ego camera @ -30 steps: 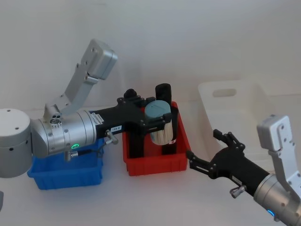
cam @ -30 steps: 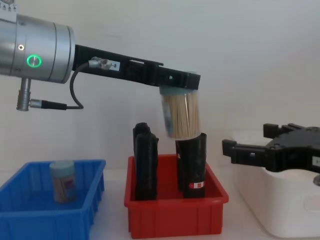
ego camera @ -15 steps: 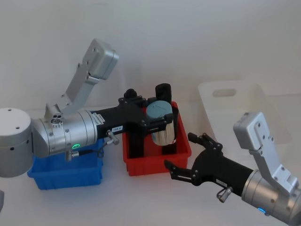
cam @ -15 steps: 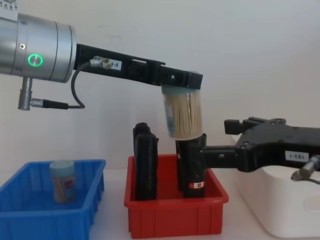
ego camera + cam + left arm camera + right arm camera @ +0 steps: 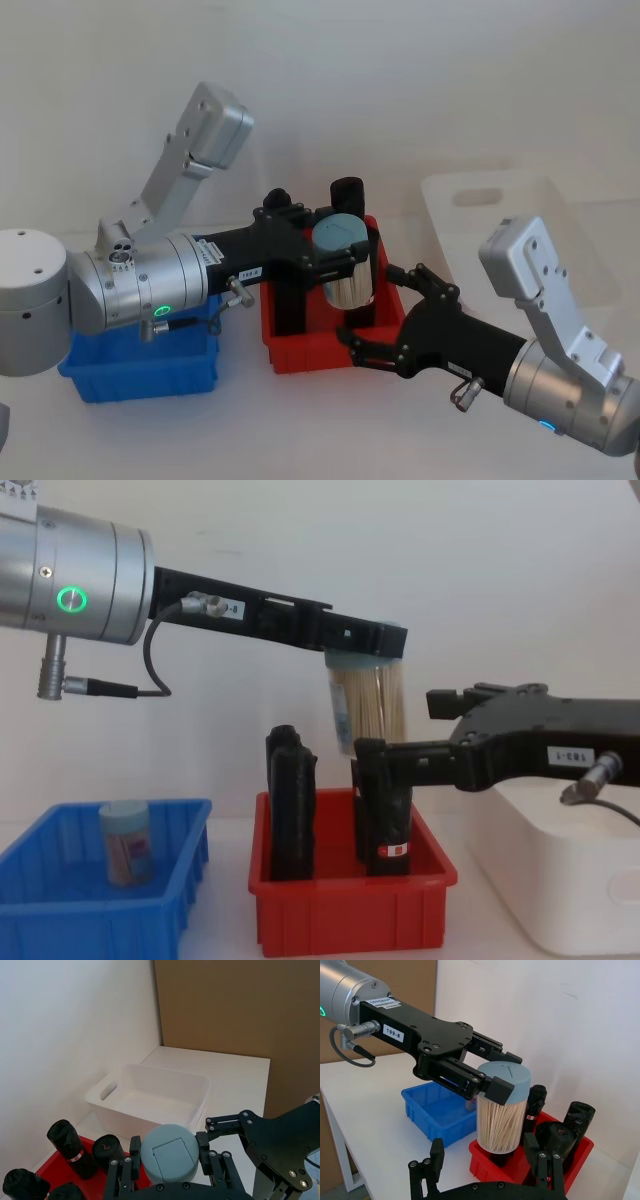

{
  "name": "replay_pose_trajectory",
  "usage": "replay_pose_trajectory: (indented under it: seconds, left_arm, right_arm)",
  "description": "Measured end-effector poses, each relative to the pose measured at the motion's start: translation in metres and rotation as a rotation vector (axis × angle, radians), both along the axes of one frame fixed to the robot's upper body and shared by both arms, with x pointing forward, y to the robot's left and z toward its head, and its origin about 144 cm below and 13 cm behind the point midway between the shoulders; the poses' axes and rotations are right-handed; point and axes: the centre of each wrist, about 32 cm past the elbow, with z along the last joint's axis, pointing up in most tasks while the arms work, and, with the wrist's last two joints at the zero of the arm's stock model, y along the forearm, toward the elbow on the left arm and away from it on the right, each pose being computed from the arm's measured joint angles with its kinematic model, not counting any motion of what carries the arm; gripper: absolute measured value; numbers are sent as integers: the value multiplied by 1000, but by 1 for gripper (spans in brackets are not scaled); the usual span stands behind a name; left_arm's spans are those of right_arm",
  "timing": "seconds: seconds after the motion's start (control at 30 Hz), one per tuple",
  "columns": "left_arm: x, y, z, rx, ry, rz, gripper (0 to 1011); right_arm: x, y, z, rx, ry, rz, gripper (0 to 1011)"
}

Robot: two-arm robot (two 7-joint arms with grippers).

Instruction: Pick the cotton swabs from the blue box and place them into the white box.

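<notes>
My left gripper (image 5: 338,250) is shut on a tub of cotton swabs (image 5: 345,268) with a pale blue lid, holding it upright in the air above a red bin. From the side, the held tub (image 5: 368,702) hangs under the left gripper (image 5: 365,645). My right gripper (image 5: 372,308) is open, its fingers on either side of the tub's lower half and close to it. A second tub of cotton swabs (image 5: 126,842) stands in the blue box (image 5: 60,920) at the left. The white box (image 5: 520,240) lies at the right, behind the right arm.
The red bin (image 5: 350,905) stands between the blue and white boxes and holds several tall black rolls (image 5: 292,805) with red-white labels, right under the held tub. A white wall closes off the table behind the boxes.
My right gripper has swung left from in front of the white box to the held tub, staying open. The left gripper and its tub have barely moved.
</notes>
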Motion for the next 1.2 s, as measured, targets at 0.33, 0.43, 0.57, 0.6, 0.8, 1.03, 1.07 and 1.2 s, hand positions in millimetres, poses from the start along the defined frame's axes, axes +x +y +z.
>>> replay_pose_trajectory:
  seconds: [0.33, 0.43, 0.57, 0.6, 0.8, 1.03, 1.07, 1.2]
  left_arm:
    - [0, 0, 0, 0, 0, -1, 670]
    - [0, 0, 0, 0, 0, -1, 670]
    - [0, 0, 0, 0, 0, -1, 670]
    - [0, 0, 0, 0, 0, -1, 670]
    - [0, 0, 0, 0, 0, -1, 670]
    - [0, 0, 0, 0, 0, -1, 670]
    - [0, 0, 0, 0, 0, -1, 670]
    - [0, 0, 0, 0, 0, -1, 670]
  right_arm:
    - [6, 0, 5, -1, -14, -11, 1002]
    - [9, 1, 6, 0, -16, -16, 1002]
    - [14, 2, 5, 3, -13, -20, 1002]
    - [15, 2, 5, 4, -13, -21, 1002]
    - [22, 5, 3, 13, -7, -21, 1002]
    - [31, 9, 0, 32, 3, -10, 929]
    - [32, 9, -1, 34, 4, -8, 916]
    - [36, 12, -2, 46, 8, -1, 814]
